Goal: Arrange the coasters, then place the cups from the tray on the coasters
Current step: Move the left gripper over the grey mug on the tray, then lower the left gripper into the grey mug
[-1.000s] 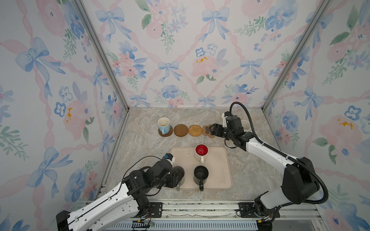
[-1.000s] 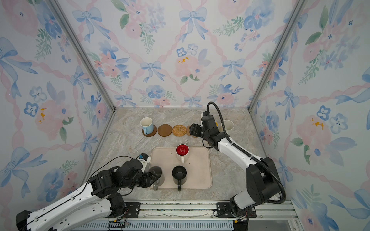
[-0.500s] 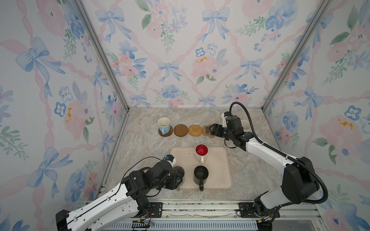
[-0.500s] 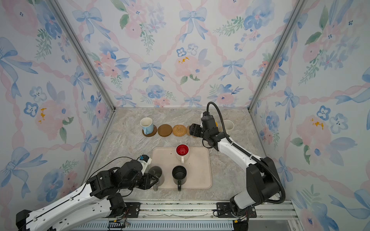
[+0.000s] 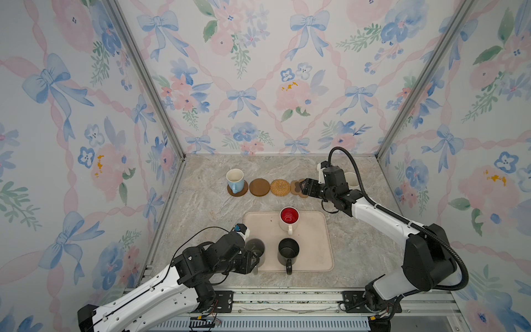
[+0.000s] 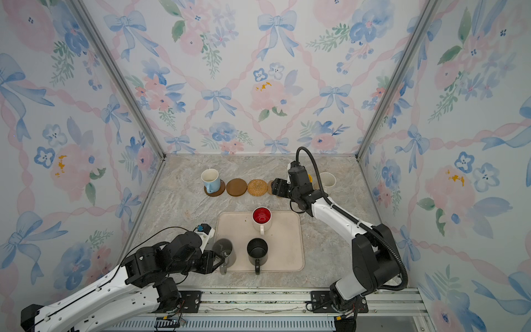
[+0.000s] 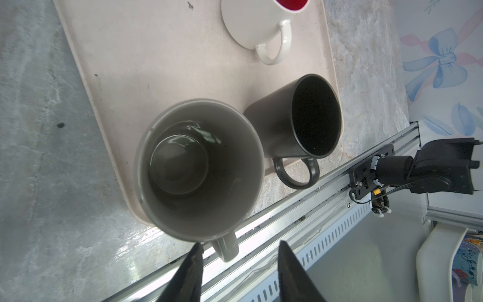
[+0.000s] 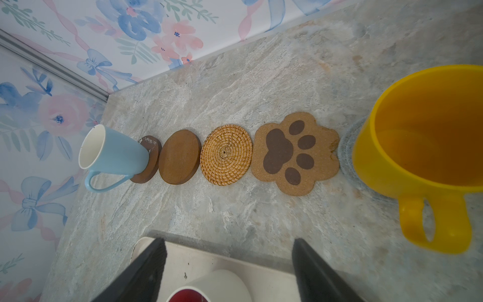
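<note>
My left gripper (image 5: 254, 263) (image 7: 239, 245) is open, its fingers on either side of the handle of the grey cup (image 5: 255, 247) (image 7: 198, 170) at the front left corner of the tray (image 5: 313, 247). A black cup (image 5: 288, 251) and a white cup with red inside (image 5: 288, 218) also stand on the tray. Coasters lie in a row behind: a brown disc under the light blue cup (image 5: 235, 179), a bare brown disc (image 5: 259, 187), a rattan round (image 5: 280, 187), a paw (image 8: 295, 154). My right gripper (image 5: 303, 186) (image 8: 228, 240) hovers open and empty above the paw.
A yellow cup (image 8: 418, 130) stands on a blue-grey crocheted coaster (image 8: 346, 151) just right of the paw. A speckled cream cup (image 5: 352, 179) sits further right, behind my right arm. Floral walls close in three sides and a metal rail (image 5: 287, 296) runs along the front.
My left gripper has edged slightly toward the front left at the grey cup's handle, and its jaws have narrowed a little. The right arm has not moved.
</note>
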`<state>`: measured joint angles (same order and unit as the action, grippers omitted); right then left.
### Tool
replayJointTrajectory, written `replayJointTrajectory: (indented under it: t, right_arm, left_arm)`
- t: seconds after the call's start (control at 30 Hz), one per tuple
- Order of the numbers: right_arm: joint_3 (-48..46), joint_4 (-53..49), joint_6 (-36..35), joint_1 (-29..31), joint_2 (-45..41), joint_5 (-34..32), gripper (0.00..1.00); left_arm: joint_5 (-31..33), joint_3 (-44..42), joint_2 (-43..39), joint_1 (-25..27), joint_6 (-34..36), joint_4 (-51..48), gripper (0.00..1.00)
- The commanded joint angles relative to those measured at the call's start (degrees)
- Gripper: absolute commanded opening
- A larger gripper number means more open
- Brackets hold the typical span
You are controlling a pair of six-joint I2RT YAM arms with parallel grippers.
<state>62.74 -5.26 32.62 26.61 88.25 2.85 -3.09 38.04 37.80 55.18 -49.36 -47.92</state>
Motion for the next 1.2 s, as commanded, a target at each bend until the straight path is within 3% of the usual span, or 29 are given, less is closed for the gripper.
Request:
replayJointTrajectory:
  t: [0.0,0.5,0.73,1.17]
  right_arm:
    - [-0.1,1.1,0.5,-0.5,0.7,0.5,0.79]
    - [0.5,1.5,0.7,-0.4,2.3,1.5,0.79]
    - [0.8,1.8,1.0,-0.5,3.1,2.3,0.79]
    - [0.8,1.7,0.8,-0.8,3.4,2.7,0.78]
  left_arm:
    - [-1.2,-0.5,1.3,0.8,-0.6,-1.1,0.43]
    - [2.2,-2.6,7.1,1.6,-3.1,-0.3,0.45]
    - [3.8,-4.6,8.0,1.6,-4.3,4.8,0.46]
    - [12.9,-4.6,11.9,1.6,-7.0,5.2,0.46]
